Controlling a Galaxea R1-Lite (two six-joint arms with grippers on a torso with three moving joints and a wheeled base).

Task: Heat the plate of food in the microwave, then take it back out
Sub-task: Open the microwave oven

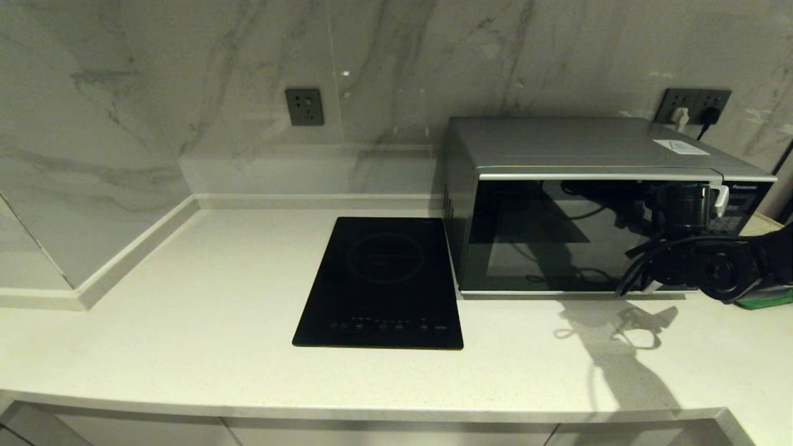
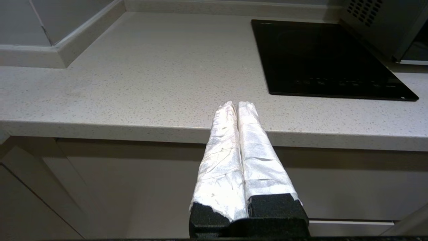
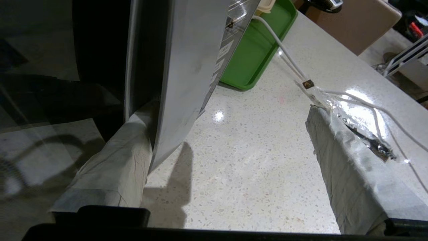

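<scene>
The silver-grey microwave (image 1: 588, 148) stands at the back right of the counter, and its dark glass door (image 1: 557, 235) looks shut. My right gripper (image 1: 700, 198) is at the door's right side, in front of the button panel. In the right wrist view the gripper (image 3: 230, 112) is open wide. One taped finger (image 3: 117, 167) is tucked between the dark glass and the silver door band (image 3: 187, 67); the other finger (image 3: 337, 167) hangs free over the counter. The plate of food is out of view. My left gripper (image 2: 234, 106) is shut and empty, well above the counter by its front edge.
A flat black induction hob (image 1: 381, 282) lies left of the microwave. A green tray (image 3: 257, 50) sits on the counter right of the microwave, its edge showing behind my right arm (image 1: 768, 300). White cables (image 3: 287, 57) run along the right finger. The marble wall has sockets (image 1: 304, 106).
</scene>
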